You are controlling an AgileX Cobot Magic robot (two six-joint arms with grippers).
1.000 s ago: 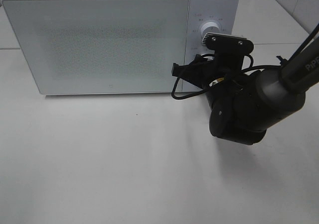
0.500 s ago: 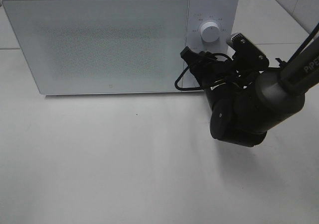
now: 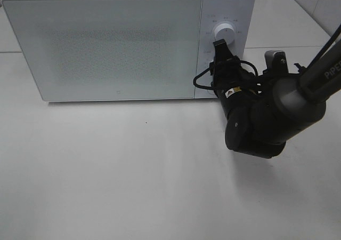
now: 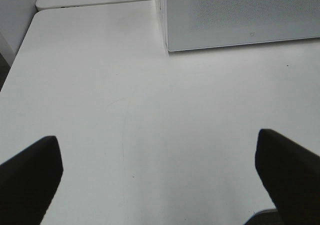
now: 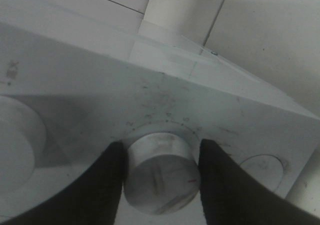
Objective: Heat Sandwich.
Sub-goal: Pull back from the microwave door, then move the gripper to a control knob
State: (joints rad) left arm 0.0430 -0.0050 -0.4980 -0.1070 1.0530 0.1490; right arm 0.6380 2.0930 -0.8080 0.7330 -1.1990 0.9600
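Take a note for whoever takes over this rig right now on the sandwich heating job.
Left gripper: open, empty, above the table.
Right gripper: shut on the lower knob of the microwave.
Sandwich: not in view; the door is closed, so likely inside.
Done: loading, it seems.
Left: finish setting the knob, release, later take the sandwich out.

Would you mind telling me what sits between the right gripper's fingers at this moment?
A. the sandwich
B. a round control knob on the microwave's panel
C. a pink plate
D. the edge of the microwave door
B: in the right wrist view the round control knob on the panel of the microwave sits inside the right gripper, whose two fingers close against its sides.
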